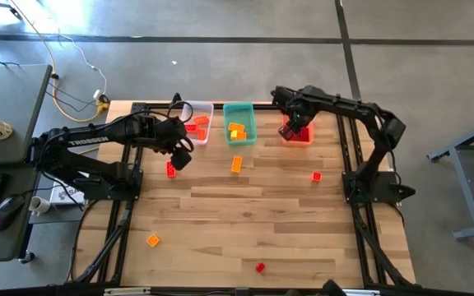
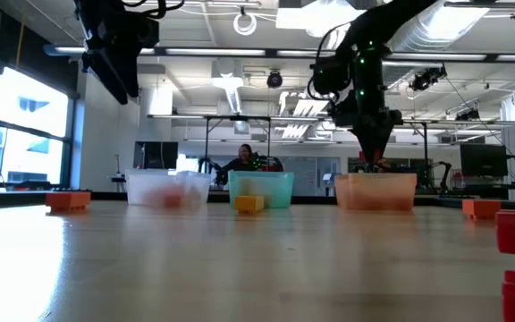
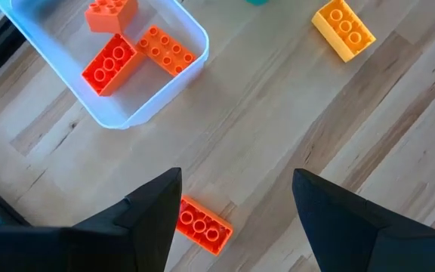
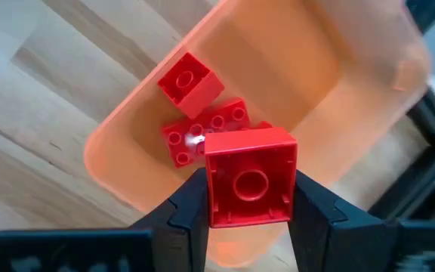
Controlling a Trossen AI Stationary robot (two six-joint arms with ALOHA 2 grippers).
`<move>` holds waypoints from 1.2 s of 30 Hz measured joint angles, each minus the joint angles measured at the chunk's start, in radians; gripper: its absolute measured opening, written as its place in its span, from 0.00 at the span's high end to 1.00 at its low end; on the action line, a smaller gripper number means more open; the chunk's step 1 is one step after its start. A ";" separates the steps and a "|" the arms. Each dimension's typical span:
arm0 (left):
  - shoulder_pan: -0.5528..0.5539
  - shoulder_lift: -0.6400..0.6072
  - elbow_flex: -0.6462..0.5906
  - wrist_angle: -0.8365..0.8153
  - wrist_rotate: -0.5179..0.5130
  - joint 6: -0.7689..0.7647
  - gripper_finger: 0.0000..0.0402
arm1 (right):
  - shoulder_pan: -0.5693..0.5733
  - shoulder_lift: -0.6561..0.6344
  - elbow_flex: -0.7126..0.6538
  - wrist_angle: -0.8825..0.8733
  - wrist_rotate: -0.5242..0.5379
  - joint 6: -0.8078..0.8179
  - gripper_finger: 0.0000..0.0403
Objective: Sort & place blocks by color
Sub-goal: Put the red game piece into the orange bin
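My right gripper [image 4: 249, 198] hangs over the orange bin [image 1: 298, 134] at the table's far edge, shut on a red square block [image 4: 249, 185]. Two red blocks [image 4: 202, 121] lie in that bin. My left gripper [image 3: 236, 219] is open above the table near the clear bin [image 1: 197, 123]. An orange-red oblong block [image 3: 202, 224] lies flat on the wood just beside one of its fingers, apart from both. The clear bin [image 3: 138, 72] holds three orange-red blocks. A yellow-orange block [image 3: 343, 29] lies on the table in front of the teal bin [image 1: 239, 123]. My right gripper pinches the red square block by two opposite side walls [image 4: 211, 189] between its two fingers. It comes from above, pointing down. The block is lifted clear over the orange bin's inside [image 4: 293, 68], and its hollow side with the round tube faces the wrist camera.
Loose on the table are a red block [image 1: 316, 175] toward the right, an orange one [image 1: 153, 240] near the left front and a red one [image 1: 259, 266] at the near edge. The teal bin holds yellow-orange blocks [image 1: 236, 130]. A desk with a mouse stands left of the table.
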 joint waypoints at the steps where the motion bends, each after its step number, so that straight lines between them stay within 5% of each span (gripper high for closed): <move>1: 0.000 0.000 0.000 0.000 0.002 -0.009 0.41 | -0.014 0.008 0.000 0.005 -0.018 -0.015 0.72; 16: 0.000 0.000 0.000 -0.090 0.095 -0.160 0.41 | -0.089 0.102 0.000 0.032 -0.086 -0.110 0.67; 29: 0.000 0.000 -0.004 -0.154 0.115 -0.463 0.41 | -0.089 0.102 0.000 0.051 -0.182 -0.108 0.62; 36: 0.000 0.000 -0.134 -0.146 0.119 -0.527 0.41 | -0.078 0.102 0.000 0.045 -0.203 -0.124 0.58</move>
